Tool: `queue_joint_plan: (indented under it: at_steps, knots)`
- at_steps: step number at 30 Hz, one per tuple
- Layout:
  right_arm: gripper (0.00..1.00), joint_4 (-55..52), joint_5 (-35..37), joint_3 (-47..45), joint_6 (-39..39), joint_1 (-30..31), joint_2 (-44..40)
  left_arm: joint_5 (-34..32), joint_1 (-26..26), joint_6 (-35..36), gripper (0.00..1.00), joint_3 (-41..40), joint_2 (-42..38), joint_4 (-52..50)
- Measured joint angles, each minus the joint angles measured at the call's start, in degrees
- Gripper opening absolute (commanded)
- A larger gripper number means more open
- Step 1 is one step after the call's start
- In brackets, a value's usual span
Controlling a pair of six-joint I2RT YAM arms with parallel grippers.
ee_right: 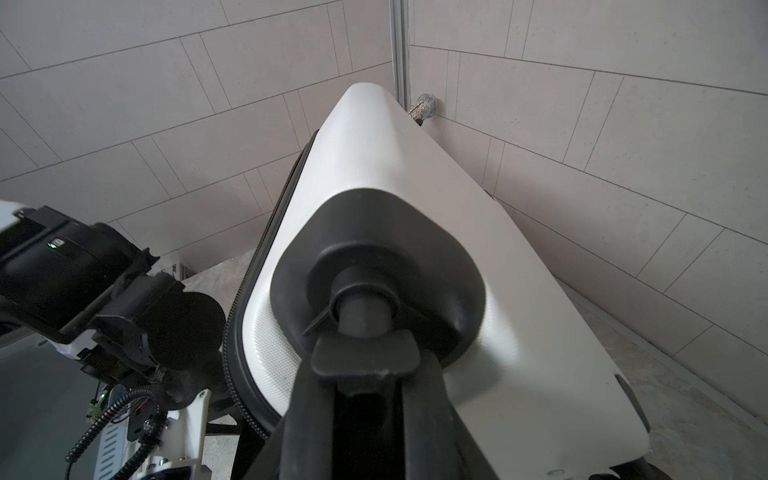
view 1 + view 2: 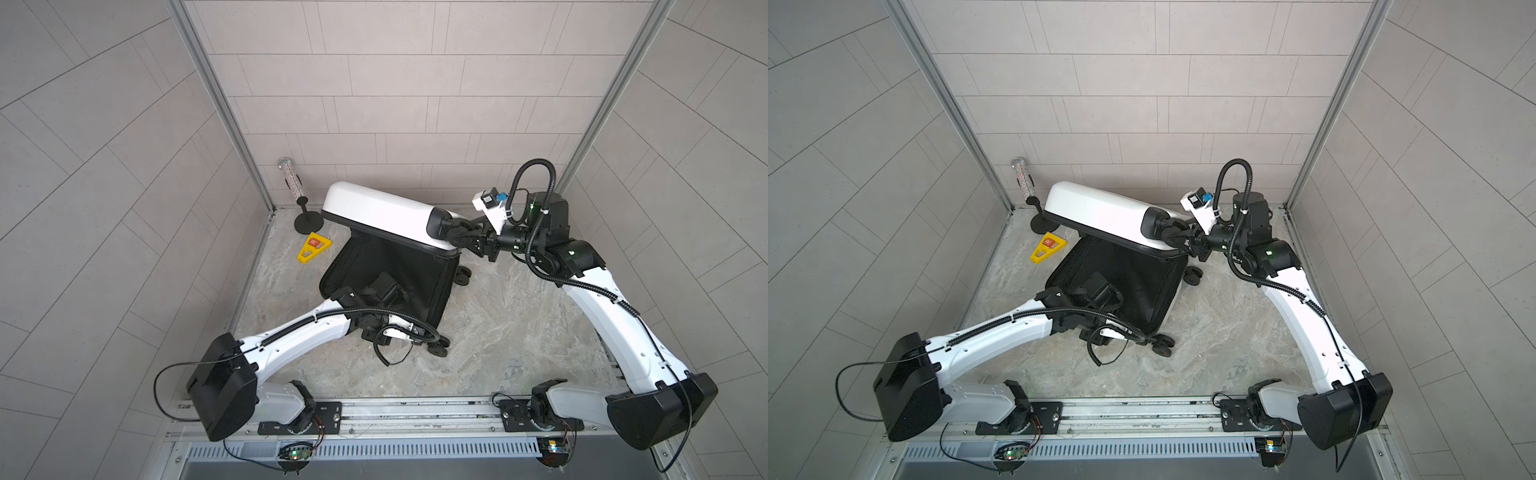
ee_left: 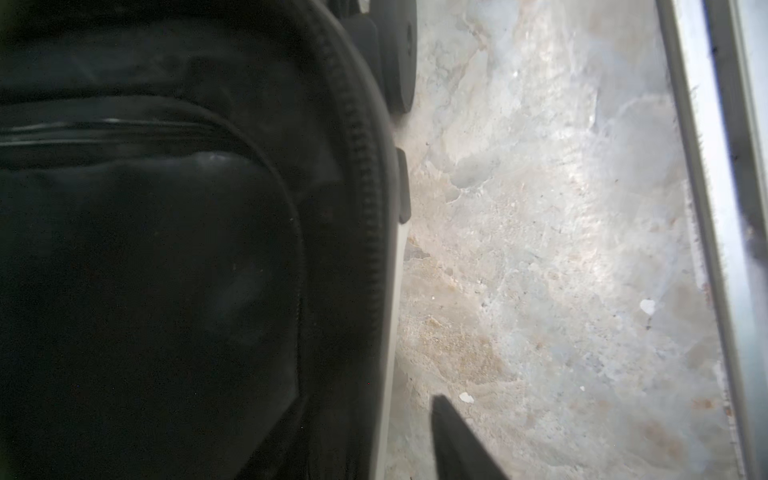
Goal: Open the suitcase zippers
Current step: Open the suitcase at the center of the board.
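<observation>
Right gripper (image 1: 365,347) is clamped on a black wheel stem (image 1: 365,309), holding one half of the white hard-shell suitcase (image 2: 374,208) raised near the far wall. Whether the left gripper (image 2: 384,334) is open cannot be told. A slip on that round stem could drop the raised half onto it.

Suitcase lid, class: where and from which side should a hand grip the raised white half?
Grip the black wheel stem jutting from the suitcase lid's corner housing, end-on from the wheel end, as the right hand does. The glossy shell is broad and smooth; the stem is narrow.
</observation>
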Motion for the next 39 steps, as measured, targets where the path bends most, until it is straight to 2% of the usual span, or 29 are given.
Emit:
queue_joint_plan:
  at_steps: [2,4,10,12,18,26,32,34,36,39]
  knots:
    - [0.00,1.92,-0.46,-0.09,2.14,-0.92,0.33,-0.52,-0.48,-0.31,0.08,-0.04,1.64,1.07]
    - [0.00,4.98,-1.14,-0.66,5.18,-2.54,0.68,-0.76,-1.27,-0.83,0.00,0.11,1.90,0.83]
    - [0.00,20.17,-0.98,-1.09,22.25,-11.32,5.55,-2.34,-6.51,-4.44,0.00,1.51,0.24,-3.28]
    - [0.00,25.27,1.73,-0.46,28.04,-14.67,9.03,-2.84,-9.20,-6.47,0.00,1.51,-1.53,-5.70]
    - [0.00,31.82,9.33,3.26,40.33,-20.76,22.67,-3.21,-16.52,-13.86,0.00,0.87,-6.27,-10.32]
    - [0.00,37.18,13.81,5.05,52.48,-21.14,37.48,-2.69,-24.13,-28.15,0.00,-2.03,-8.55,-4.90]
    - [0.00,41.13,15.15,7.89,58.47,-20.79,46.25,-2.89,-25.92,-36.20,0.00,-1.75,-5.84,2.43]
    - [0.08,42.86,15.30,9.35,60.22,-20.61,49.00,-3.19,-26.14,-37.88,0.00,-1.09,-3.37,3.96]
    - [0.24,44.28,15.34,10.58,61.81,-20.48,51.34,-3.58,-26.27,-39.26,0.00,-0.09,-0.24,4.87]
    - [0.35,45.90,15.54,11.15,64.06,-20.37,53.90,-3.67,-26.32,-41.03,0.00,2.56,4.63,4.17]
